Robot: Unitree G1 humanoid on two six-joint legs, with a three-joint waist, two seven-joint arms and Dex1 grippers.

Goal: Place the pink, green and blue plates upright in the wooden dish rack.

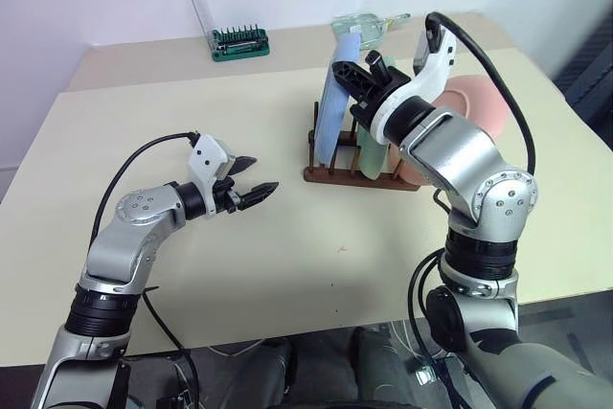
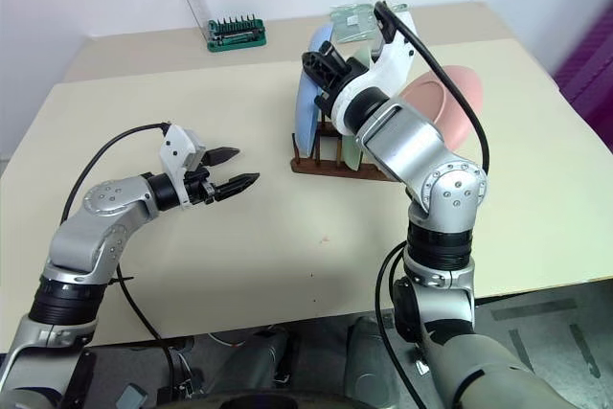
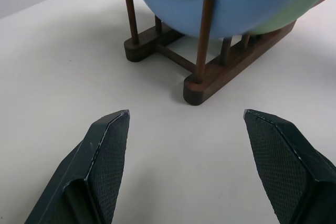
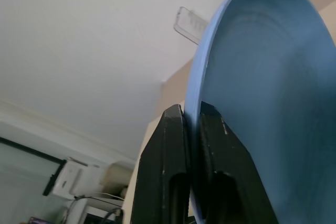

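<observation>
Blue plate (image 1: 340,93) stands upright in the wooden rack (image 1: 359,175), beside green plate (image 1: 372,155) and pink plate (image 1: 469,107); right gripper (image 4: 191,129) pinches its rim, presumably steadying it; left gripper (image 1: 251,179) spread, idle nearby.

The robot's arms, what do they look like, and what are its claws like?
Both arms are shiny silver metal with black ring joints and white wrist covers. A thin black cable loops along each one. The left claw and the right claw each have two black pointed fingers with a bumpy, dotted grip surface.
</observation>
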